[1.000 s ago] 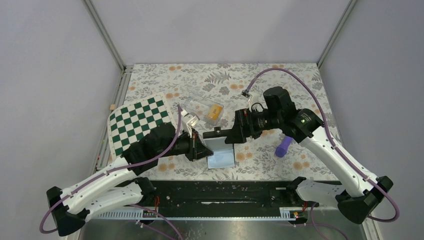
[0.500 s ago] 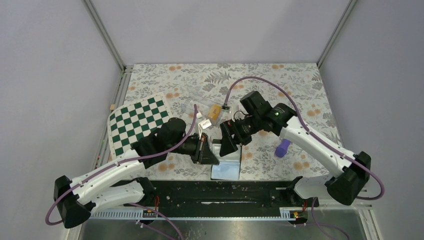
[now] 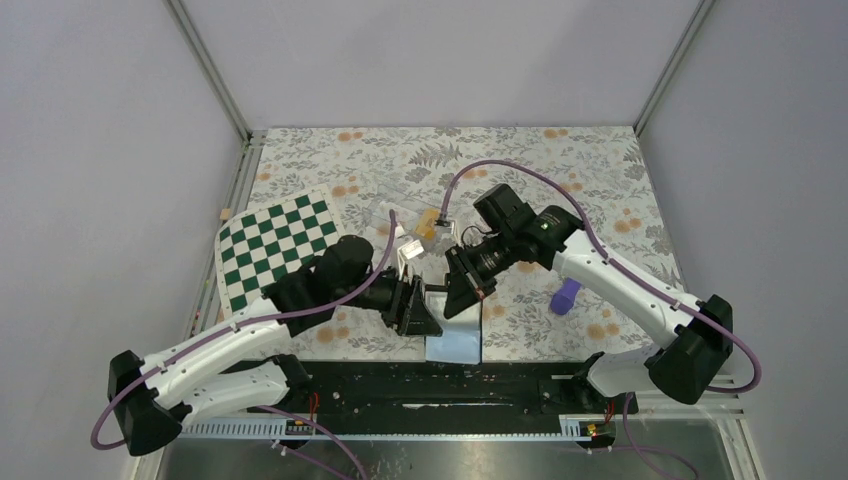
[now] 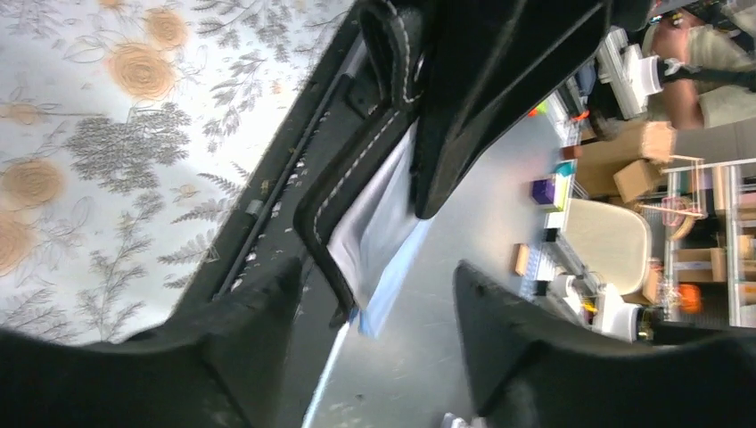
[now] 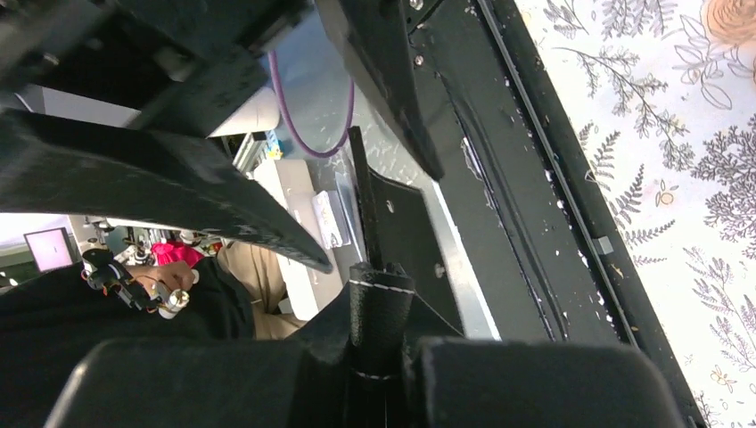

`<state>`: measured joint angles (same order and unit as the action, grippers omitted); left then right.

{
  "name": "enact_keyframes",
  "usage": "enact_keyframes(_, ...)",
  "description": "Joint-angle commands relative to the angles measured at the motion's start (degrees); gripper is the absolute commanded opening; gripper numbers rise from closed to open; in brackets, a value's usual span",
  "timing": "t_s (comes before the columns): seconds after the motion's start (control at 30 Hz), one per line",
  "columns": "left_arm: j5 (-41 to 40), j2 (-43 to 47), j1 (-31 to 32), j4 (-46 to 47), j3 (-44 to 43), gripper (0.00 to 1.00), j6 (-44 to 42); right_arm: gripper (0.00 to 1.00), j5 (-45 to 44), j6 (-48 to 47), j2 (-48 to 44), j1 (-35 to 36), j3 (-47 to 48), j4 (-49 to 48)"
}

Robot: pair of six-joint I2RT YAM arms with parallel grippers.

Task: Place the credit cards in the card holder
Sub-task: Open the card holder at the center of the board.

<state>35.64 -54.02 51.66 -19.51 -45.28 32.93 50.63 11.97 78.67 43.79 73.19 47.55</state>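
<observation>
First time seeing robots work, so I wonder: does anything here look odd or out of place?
The wallet dangles open past the near edge of the table, pinched only by the right gripper; the left gripper stands open around it. A card sits in the clear box behind.

My right gripper (image 3: 463, 288) no longer stands wide open out past the card holder (image 3: 455, 342). Its arm is now folded in toward the bases, and the jaws are closed on the holder's stitched black tab, which the right wrist view shows pinched between the fingers. My left gripper (image 4: 370, 276) is no longer clamped on the holder's edge as it was a second ago. Its fingers now stand apart, with that edge loose between them. The holder itself sits nearer the bases than before. Its pale blue inside now lies just below both pincers' tips and reaches the near edge of the table (image 3: 600, 180).
</observation>
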Motion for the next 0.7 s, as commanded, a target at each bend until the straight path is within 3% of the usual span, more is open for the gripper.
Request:
enact_keyframes(0.0, -9.81, 3.39, -0.42, -0.42, -2.1, 0.73, -1.89, 0.0, -0.74, 5.26, -2.91, -1.4, -3.79, -4.11)
enact_keyframes(0.17, -24.59, 9.68, -0.65, -3.71, -1.31, 0.97, -0.79, 0.0, -8.19, 15.07, -7.21, -6.35, -10.84, -14.67)
enact_keyframes(0.4, -31.46, 13.92, -1.28, -4.16, 0.04, 0.99, 1.51, 0.0, -15.05, 28.61, -10.4, -11.32, -21.56, -29.08)
enact_keyframes(0.67, -31.42, 11.78, -1.56, -4.23, -0.4, 0.99, 1.74, 0.0, -19.0, 45.74, -8.73, -10.77, -33.07, -51.45)
